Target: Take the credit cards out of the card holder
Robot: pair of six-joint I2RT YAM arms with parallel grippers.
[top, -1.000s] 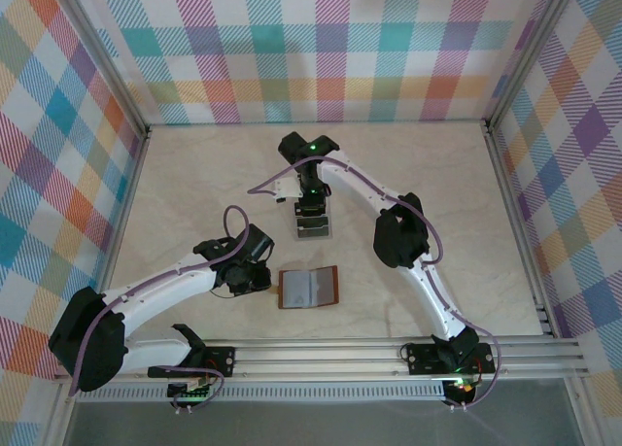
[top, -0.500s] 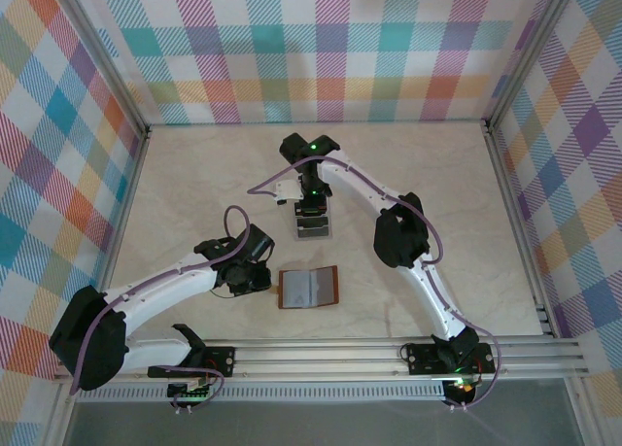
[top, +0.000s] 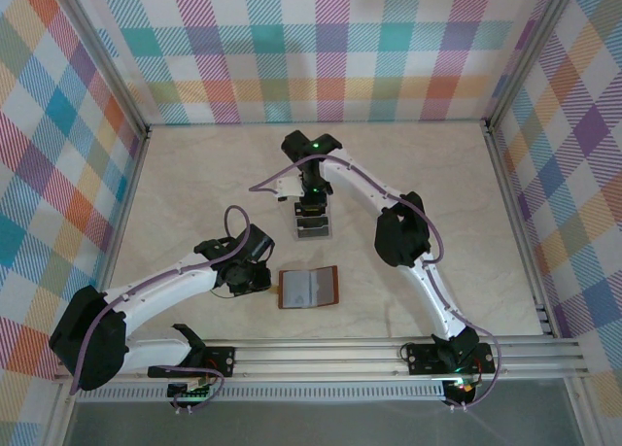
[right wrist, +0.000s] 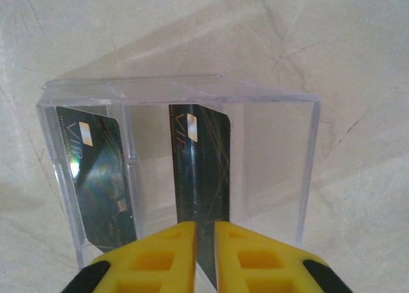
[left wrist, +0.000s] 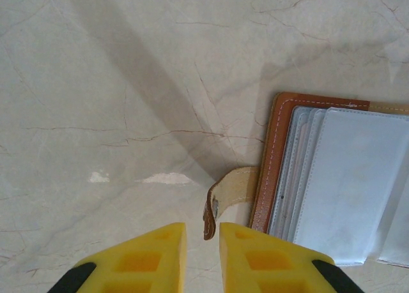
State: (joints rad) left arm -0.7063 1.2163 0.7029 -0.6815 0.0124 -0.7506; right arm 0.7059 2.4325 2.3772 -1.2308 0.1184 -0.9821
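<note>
Left hand hovers over marbled tbl, plaid walls around.

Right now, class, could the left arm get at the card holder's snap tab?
Probably yes: the snap tab lies just ahead of the left gripper, with bare tabletop between them.

Your left arm and right arm presented white link shells with black joint housings. A purple cable looped along each. A green indicator light was lit on the right arm. The left gripper and right gripper bore yellow moulded fingers with rectangular recesses, black behind.
</note>
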